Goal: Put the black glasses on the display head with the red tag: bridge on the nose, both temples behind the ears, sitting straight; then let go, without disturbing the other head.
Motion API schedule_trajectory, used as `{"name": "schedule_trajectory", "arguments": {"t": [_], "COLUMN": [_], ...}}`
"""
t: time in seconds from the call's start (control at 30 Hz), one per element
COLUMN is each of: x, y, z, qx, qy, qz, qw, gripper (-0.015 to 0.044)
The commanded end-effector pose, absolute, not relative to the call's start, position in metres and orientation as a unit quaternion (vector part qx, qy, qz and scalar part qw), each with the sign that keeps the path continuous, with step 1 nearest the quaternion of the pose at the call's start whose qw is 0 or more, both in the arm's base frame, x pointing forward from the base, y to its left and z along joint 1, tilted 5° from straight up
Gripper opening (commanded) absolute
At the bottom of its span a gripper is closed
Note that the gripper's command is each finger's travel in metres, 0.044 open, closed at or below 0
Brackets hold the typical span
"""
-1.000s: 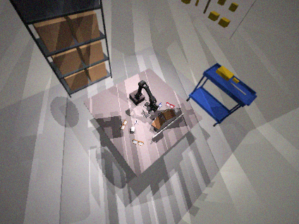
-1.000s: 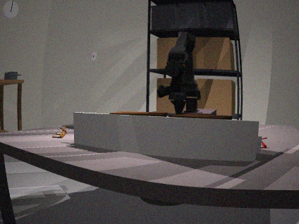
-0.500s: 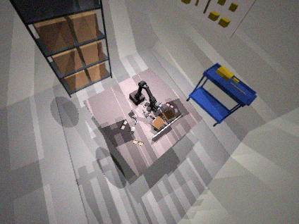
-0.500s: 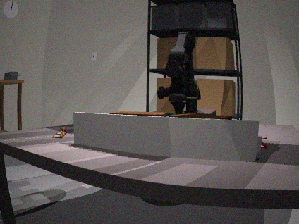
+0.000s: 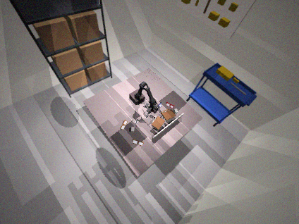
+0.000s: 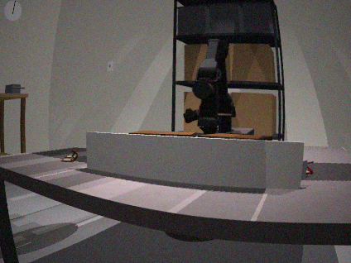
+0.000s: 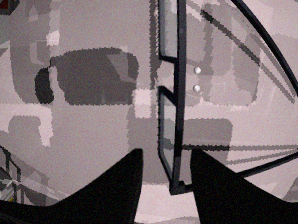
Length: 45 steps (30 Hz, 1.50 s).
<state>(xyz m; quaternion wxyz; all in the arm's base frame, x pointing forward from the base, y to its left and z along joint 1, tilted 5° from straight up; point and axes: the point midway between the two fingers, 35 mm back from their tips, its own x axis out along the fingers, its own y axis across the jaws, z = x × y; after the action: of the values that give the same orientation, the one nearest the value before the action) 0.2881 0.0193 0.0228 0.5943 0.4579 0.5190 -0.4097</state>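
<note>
The black glasses [image 7: 180, 55] fill the right half of the wrist view, with the lens fronts running up the picture and the temples spreading to the right. My gripper [image 7: 167, 156] [image 5: 154, 108] is partly open. One front corner of the glasses shows between its two fingertips, with a gap on each side, and the fingers do not look closed on it. In the exterior view the fingertips are hidden behind the pale wall. The display heads and the red tag cannot be made out clearly in any view.
A low pale wall [image 5: 168, 128] [image 6: 174, 159] stands beyond the arm, with brown panels [image 5: 158, 123] beside it. Red glasses [image 5: 170, 105] [image 6: 310, 169] lie near one end. Orange-framed glasses [image 5: 124, 125] and another orange-framed pair [image 5: 137, 142] lie on the other side, near a small grey object [image 5: 131, 129].
</note>
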Motion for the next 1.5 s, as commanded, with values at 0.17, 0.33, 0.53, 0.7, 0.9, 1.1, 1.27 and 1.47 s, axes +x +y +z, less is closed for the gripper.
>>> {"name": "schedule_trajectory", "arguments": {"t": [0.17, 0.33, 0.53, 0.7, 0.9, 1.1, 1.27, 1.47], "x": [0.288, 0.289, 0.289, 0.289, 0.287, 0.284, 0.287, 0.287], "y": [0.019, 0.019, 0.019, 0.019, 0.019, 0.018, 0.018, 0.018], "z": [0.004, -0.004, -0.01, -0.01, -0.01, -0.01, -0.009, -0.009], "qx": [0.456, 0.456, 0.456, 0.456, 0.456, 0.456, 0.457, 0.457], "qy": [0.523, 0.523, 0.523, 0.523, 0.523, 0.523, 0.52, 0.52], "qz": [-0.412, -0.412, -0.412, -0.412, -0.412, -0.412, -0.413, -0.413], "qw": [0.59, 0.59, 0.59, 0.59, 0.59, 0.59, 0.591, 0.591], "gripper": [0.012, 0.012, 0.012, 0.012, 0.012, 0.012, 0.0067, 0.0028]}}
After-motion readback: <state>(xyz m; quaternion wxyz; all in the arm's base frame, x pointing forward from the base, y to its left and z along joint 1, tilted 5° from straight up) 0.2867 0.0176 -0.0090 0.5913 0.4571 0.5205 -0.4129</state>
